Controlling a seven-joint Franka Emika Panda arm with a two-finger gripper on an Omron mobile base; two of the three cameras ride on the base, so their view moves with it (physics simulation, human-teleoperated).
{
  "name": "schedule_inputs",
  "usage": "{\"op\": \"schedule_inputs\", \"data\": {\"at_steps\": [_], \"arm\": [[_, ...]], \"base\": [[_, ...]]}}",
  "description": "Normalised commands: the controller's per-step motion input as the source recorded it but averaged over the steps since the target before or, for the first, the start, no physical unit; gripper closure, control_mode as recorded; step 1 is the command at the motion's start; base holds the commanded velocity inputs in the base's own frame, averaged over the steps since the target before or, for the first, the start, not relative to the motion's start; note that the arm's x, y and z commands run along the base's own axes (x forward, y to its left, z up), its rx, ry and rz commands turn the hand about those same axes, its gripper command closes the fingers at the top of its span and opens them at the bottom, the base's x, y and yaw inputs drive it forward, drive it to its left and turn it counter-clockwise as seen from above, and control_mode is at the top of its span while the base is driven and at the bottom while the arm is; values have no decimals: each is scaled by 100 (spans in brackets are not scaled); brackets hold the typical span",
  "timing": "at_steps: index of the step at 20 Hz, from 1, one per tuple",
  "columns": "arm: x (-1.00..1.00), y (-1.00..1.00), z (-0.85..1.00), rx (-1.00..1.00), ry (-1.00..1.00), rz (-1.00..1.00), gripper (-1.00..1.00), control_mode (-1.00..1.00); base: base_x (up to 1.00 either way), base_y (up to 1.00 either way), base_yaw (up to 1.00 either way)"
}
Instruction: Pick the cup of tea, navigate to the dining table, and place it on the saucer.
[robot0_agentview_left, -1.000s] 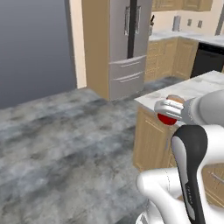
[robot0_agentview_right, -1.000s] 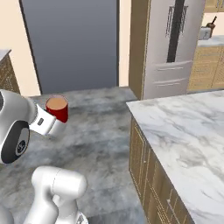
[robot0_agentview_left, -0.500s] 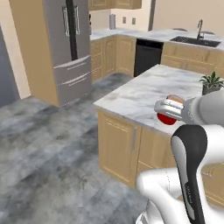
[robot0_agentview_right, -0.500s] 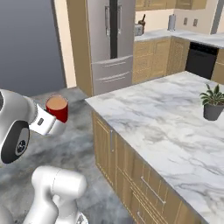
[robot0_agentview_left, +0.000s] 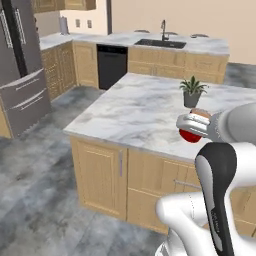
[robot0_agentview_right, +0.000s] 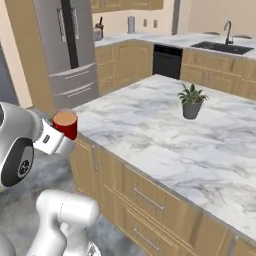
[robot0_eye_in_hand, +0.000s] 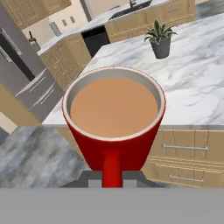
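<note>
The cup of tea (robot0_eye_in_hand: 113, 131), a glossy red mug full of brown liquid, stays upright in the air with my gripper (robot0_agentview_left: 193, 126) shut on it. In the right base view the cup of tea (robot0_agentview_right: 65, 123) hangs just off the near left corner of the marble island (robot0_agentview_right: 165, 140), held by the gripper (robot0_agentview_right: 57, 135). From the left base the cup of tea (robot0_agentview_left: 190, 135) shows as a red patch under the white hand. The long marble counter with the black sink and chrome faucet runs along the back; the same counter shows at the top right. The saucer is out of view.
A potted plant (robot0_agentview_left: 191, 92) stands on the island (robot0_agentview_left: 135, 110) ahead, and the potted plant (robot0_agentview_right: 191, 101) is near its middle. A steel fridge (robot0_agentview_right: 67, 50) and a black dishwasher (robot0_agentview_right: 167, 62) line the far cabinets. Grey floor (robot0_agentview_left: 35, 175) lies to the left of the island.
The base has turned and the whole scene has slid left: the fridge moved to the edge, while the island, plant and sink counter came into view. The cup stays held in the same pose.
</note>
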Motion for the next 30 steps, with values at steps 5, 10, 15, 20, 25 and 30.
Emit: {"op": "schedule_inputs", "data": {"at_steps": [5,10,15,20,25,30], "arm": [[0,0,0,0,0,0,100,100],[0,0,0,0,0,0,100,100],[0,0,0,0,0,0,100,100],[0,0,0,0,0,0,100,100],[0,0,0,0,0,0,100,100],[0,0,0,0,0,0,100,100]], "base": [[16,0,-48],[15,0,-45],[22,4,-33],[30,40,-17],[31,-2,-19],[31,-95,-12]]}}
